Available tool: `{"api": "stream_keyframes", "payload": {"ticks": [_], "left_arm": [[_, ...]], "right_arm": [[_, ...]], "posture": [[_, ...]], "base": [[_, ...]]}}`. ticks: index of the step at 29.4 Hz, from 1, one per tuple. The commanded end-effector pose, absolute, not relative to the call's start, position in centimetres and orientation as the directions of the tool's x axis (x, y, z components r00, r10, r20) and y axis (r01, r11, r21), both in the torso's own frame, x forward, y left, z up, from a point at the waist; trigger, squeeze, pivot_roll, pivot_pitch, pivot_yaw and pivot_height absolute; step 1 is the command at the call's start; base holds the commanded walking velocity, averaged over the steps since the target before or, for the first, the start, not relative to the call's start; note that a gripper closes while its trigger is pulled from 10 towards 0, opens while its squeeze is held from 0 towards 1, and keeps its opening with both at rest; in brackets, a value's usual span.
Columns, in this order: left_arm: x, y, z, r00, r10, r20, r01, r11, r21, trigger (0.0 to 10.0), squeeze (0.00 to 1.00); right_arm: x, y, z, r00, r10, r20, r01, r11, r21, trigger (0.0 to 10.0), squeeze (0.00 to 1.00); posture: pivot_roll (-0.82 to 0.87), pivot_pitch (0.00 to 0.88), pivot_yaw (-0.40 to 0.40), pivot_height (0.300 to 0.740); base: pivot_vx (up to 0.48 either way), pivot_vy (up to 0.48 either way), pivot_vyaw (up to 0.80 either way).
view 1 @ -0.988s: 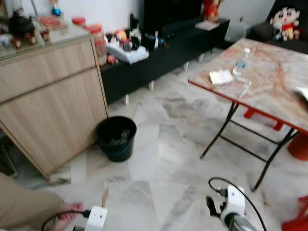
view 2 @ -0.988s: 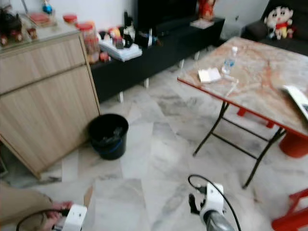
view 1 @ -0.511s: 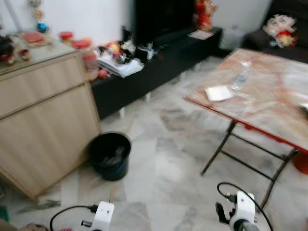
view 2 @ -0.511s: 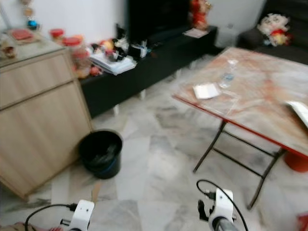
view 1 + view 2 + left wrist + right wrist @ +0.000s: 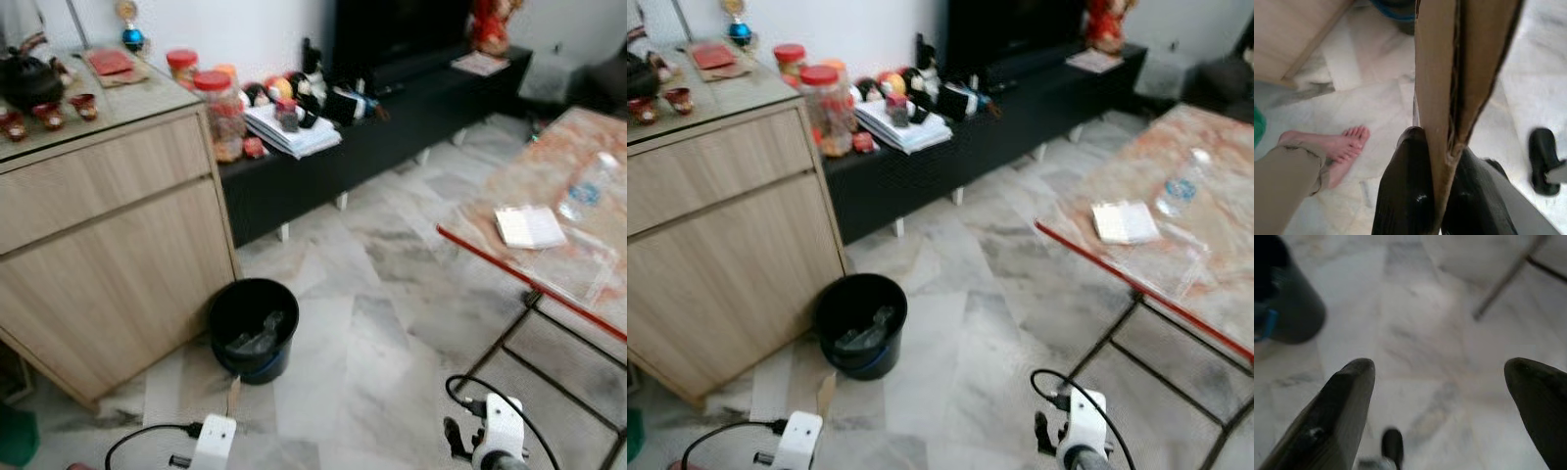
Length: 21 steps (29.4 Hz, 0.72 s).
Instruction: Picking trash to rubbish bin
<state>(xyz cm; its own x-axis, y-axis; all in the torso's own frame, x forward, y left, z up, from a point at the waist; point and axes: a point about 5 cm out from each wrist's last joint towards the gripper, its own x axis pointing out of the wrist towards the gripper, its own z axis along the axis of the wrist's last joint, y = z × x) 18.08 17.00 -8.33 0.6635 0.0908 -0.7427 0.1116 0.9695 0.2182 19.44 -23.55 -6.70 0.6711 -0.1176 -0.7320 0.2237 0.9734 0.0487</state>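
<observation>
The left pincer [image 5: 1437, 196] is clamped on a flat piece of brown cardboard [image 5: 1459, 73], its two black fingers [image 5: 1405, 196] pressing either side of the folded edge, and it is held low near the robot's left side above the pale marble floor [image 5: 392, 323]. From the head camera the cardboard's tip [image 5: 232, 395] pokes up just near side of a black rubbish bin [image 5: 254, 328], which stands on the floor a little farther away, beside the corner of a wooden cabinet [image 5: 108, 255], with crumpled trash already inside. A person's bare foot [image 5: 1339, 147] and trouser leg [image 5: 1283, 186] rest on the floor to the left of the pincer. The right pincer [image 5: 1440, 401] hangs low on the right with its fingers spread wide apart, holding nothing. Farther right is a red-edged folding tabletop [image 5: 578, 264] carrying a notepad [image 5: 529, 226] and a clear plastic bottle [image 5: 586, 186]. At the far side, a long black TV bench [image 5: 392, 127] holds books and clutter.
</observation>
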Motion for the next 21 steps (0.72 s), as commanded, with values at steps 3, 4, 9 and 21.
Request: {"api": "stream_keyframes", "payload": {"ticks": [3,4,9,21], "left_arm": [[17.7,18.0,-8.45,0.649,0.12,-0.751,0.096,0.967,0.237,10.0,0.0],[17.7,18.0,-8.45,0.649,0.12,-0.751,0.095,0.967,0.237,10.0,0.0],[17.76,18.04,-8.42,0.65,0.122,-0.75,0.093,0.967,0.238,10.0,0.0],[17.8,17.98,-8.4,0.652,0.117,-0.749,0.099,0.966,0.237,10.0,0.0]], "right_arm": [[19.9,-22.75,-6.65,0.682,-0.104,-0.724,0.223,0.972,0.071,10.0,0.0],[19.9,-22.75,-6.65,0.682,-0.104,-0.724,0.223,0.972,0.071,10.0,0.0],[19.98,-22.77,-6.6,0.684,-0.106,-0.722,0.23,0.97,0.075,10.0,0.0],[20.0,-22.77,-6.6,0.683,-0.108,-0.723,0.24,0.967,0.082,10.0,0.0]], "posture": [[0.01,0.054,-0.05,0.74],[0.01,0.054,-0.05,0.74],[0.02,0.054,-0.051,0.74],[0.02,0.056,-0.047,0.74]], "base": [[0.46,0.0,0.0],[0.461,0.0,0.0],[0.46,0.0,0.0],[0.457,0.0,-0.32]]}}
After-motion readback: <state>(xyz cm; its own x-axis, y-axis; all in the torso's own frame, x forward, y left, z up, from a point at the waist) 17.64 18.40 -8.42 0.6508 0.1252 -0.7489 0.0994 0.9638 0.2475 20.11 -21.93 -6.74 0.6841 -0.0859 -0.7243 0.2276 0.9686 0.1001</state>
